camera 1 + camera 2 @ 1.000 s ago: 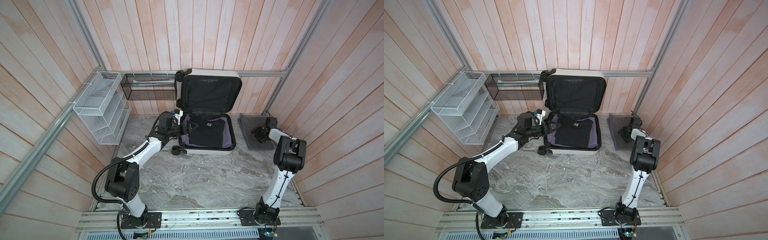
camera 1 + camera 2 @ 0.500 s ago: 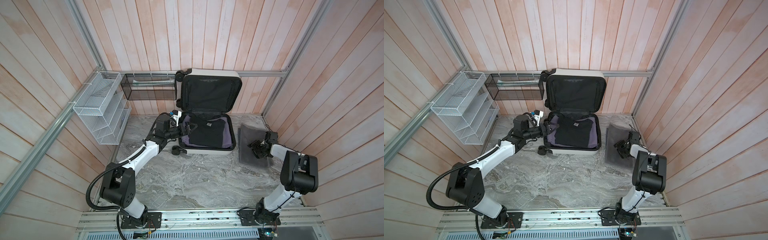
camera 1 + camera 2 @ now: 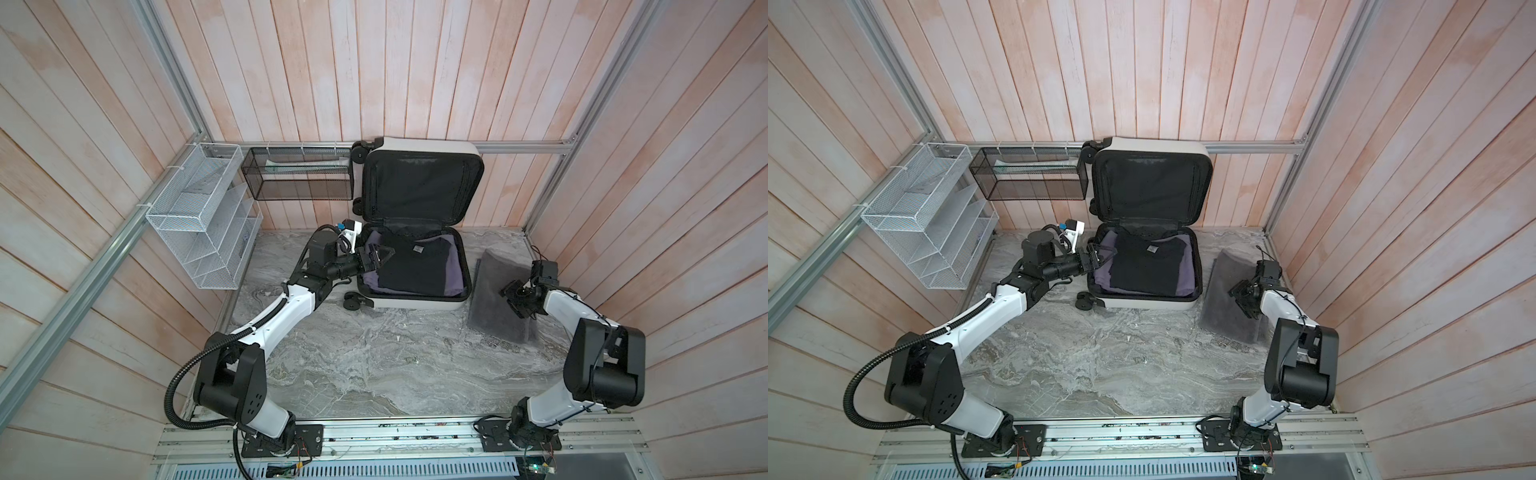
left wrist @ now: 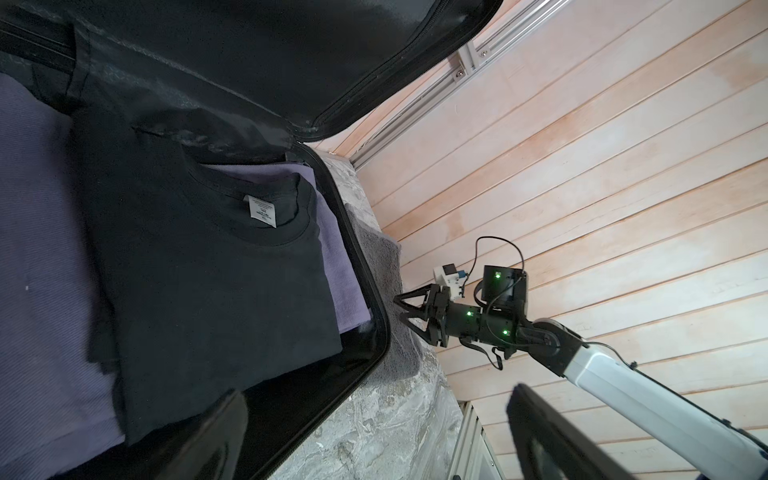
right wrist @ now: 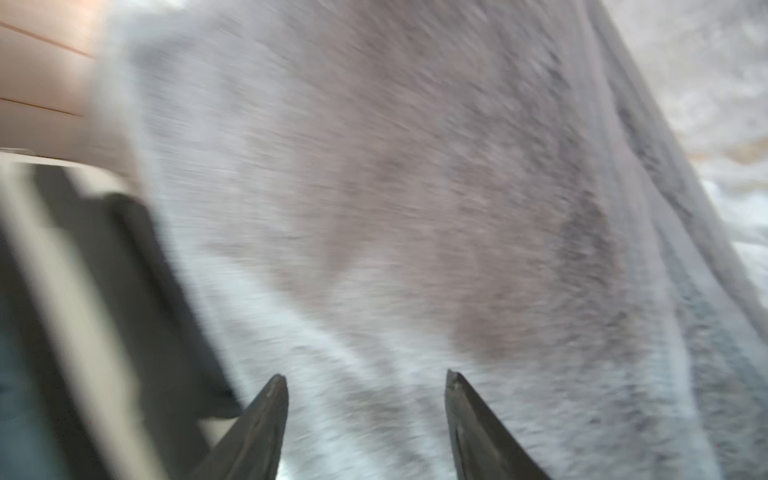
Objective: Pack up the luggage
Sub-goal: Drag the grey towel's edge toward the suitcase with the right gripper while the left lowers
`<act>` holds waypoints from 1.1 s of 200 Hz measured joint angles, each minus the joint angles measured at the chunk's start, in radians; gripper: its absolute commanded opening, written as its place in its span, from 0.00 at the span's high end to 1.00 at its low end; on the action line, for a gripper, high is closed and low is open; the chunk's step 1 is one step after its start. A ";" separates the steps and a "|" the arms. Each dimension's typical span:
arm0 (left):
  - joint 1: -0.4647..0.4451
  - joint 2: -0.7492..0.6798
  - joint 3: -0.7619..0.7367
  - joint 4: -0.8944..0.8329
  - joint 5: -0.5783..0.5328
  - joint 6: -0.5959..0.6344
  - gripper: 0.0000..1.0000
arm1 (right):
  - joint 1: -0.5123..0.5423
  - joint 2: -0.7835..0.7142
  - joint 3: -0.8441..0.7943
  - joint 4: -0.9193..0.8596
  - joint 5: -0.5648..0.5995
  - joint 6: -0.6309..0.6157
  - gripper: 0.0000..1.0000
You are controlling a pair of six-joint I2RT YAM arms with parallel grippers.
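Marble floor (image 3: 374, 353): luggage (image 3: 415, 305) open at back wall (image 3: 415, 83), purple garment (image 3: 455, 270) and black shirt (image 3: 415, 266) inside. Grey towel (image 3: 490, 291) beside it, unpacked. Left gripper (image 3: 379, 258) apart at luggage rim; right gripper (image 3: 513, 296) apart above towel, empty.

Right tool (image 3: 513, 300) and grey towel (image 3: 490, 318) now nearer the front.

Soft, even light fills both edge-bowed top views, while blur smears the folded grey plush towel (image 5: 415, 208) ahead of the right claw (image 5: 366, 374).
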 measured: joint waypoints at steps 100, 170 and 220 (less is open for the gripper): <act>-0.062 0.000 -0.006 0.021 0.019 -0.023 0.00 | 0.021 -0.405 -0.415 0.006 -0.052 0.109 0.38; -0.078 -0.049 -0.097 0.010 0.025 -0.022 0.00 | 0.432 -0.572 -0.571 0.151 -0.075 0.502 0.38; -0.080 -0.114 -0.185 0.009 0.014 -0.023 0.00 | 0.731 -0.416 -0.466 0.246 -0.014 0.652 0.38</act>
